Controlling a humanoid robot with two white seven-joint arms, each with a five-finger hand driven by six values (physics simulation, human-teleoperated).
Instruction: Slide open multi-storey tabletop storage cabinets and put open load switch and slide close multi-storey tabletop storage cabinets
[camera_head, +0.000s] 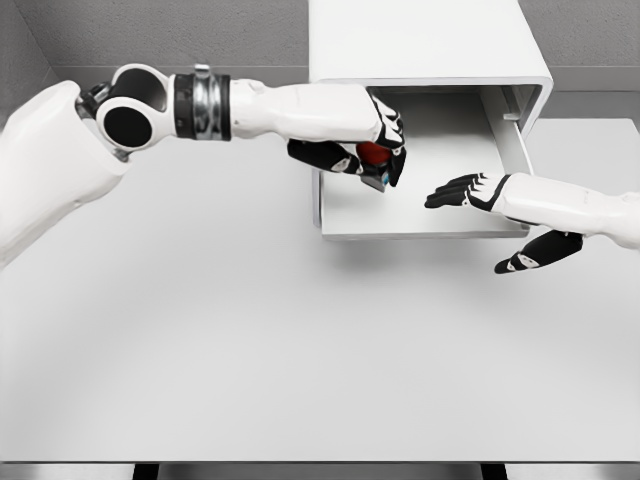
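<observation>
The left hand (365, 150) grips a small red-topped load switch (374, 158) over the boxy white cabinet's (430, 45) pulled-out drawer (420, 215). The right hand (500, 215) hovers near the drawer's right side above the smooth white table (250, 340), black fingers spread and holding nothing.

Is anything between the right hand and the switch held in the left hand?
Head view: nothing but bare drawer floor separates the right hand from the switch.

The white left arm enters from the left edge, its round black-faced elbow joint raised, and its forearm runs level toward the right. Its black-and-white five-finger left hand (365, 150) points fingers downward, curled tight around a small red object. The white right arm comes in from the right edge, low and level. Its black-fingered right hand (480, 192) lies flat, fingers spread and extended leftward, thumb hanging below, holding nothing.
</observation>
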